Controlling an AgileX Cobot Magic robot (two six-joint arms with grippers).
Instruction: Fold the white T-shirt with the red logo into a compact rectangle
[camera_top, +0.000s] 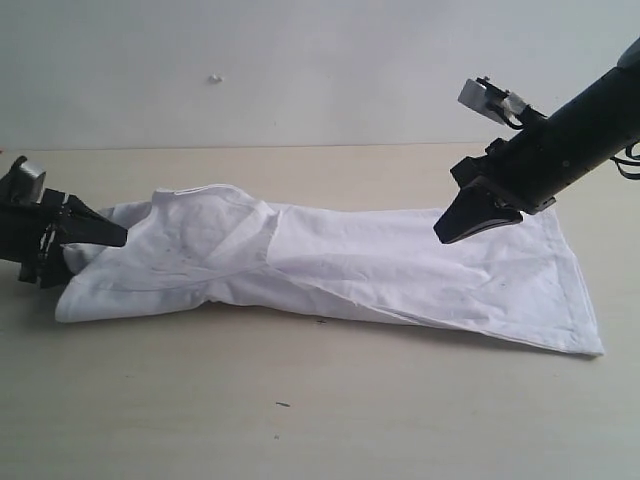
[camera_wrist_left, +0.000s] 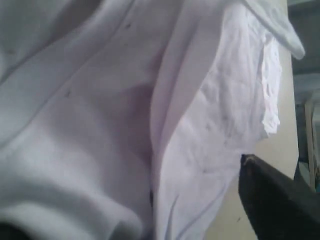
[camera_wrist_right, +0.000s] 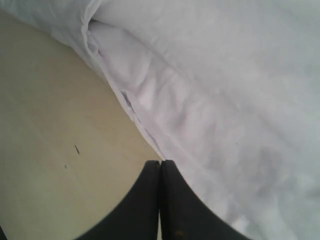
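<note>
The white T-shirt (camera_top: 340, 265) lies on the table as a long narrow band folded lengthwise, with its hem end at the right. Its red logo is hidden and shows in no view. My left gripper (camera_top: 105, 240) is at the shirt's left end, low on the table and open. Bunched cloth (camera_wrist_left: 125, 125) fills the space beside its one visible dark finger (camera_wrist_left: 272, 200). My right gripper (camera_top: 445, 233) hangs well above the shirt near the right end. It is shut, with its fingertips (camera_wrist_right: 161, 164) pressed together and nothing between them.
The light wooden table (camera_top: 300, 410) stretches in front of the shirt and behind it. A pale wall (camera_top: 300, 60) rises behind the table. A few small dark specks (camera_wrist_right: 76, 149) lie on the table surface.
</note>
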